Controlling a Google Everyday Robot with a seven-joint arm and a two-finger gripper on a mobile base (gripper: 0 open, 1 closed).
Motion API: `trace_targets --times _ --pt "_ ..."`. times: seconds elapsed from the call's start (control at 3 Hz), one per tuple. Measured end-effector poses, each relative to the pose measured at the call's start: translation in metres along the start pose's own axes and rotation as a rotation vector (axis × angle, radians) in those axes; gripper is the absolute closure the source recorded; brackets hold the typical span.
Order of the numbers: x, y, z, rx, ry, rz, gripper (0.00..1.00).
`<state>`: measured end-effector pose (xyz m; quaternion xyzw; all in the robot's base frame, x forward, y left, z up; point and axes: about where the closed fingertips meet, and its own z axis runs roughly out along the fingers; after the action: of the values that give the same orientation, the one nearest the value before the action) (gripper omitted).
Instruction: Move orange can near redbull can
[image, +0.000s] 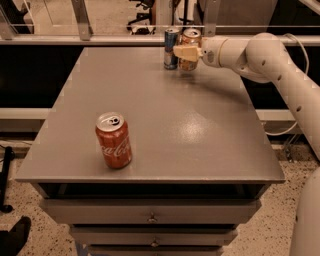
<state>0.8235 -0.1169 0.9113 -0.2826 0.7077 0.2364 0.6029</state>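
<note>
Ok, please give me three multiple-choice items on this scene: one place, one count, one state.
1. Where is the orange can?
A) at the front edge
B) beside the redbull can, at the far edge
C) in a drawer
2. How many cans are in view?
A) two
B) three
C) four
3. The Coca-Cola can is
A) upright
B) on its side
C) crushed

B: it is next to the redbull can, held by the gripper just above the table.
B: orange, redbull, Coca-Cola.
A: its top faces up.
</note>
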Motion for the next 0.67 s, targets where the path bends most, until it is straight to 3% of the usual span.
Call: trace_targets --times 0.33,0.67 --pt "-0.0021 0.0143 0.0217 -0.073 -0.006 0.001 0.77" --pt "-0.0011 0.0186 0.0259 -0.098 -0.001 0.002 0.53"
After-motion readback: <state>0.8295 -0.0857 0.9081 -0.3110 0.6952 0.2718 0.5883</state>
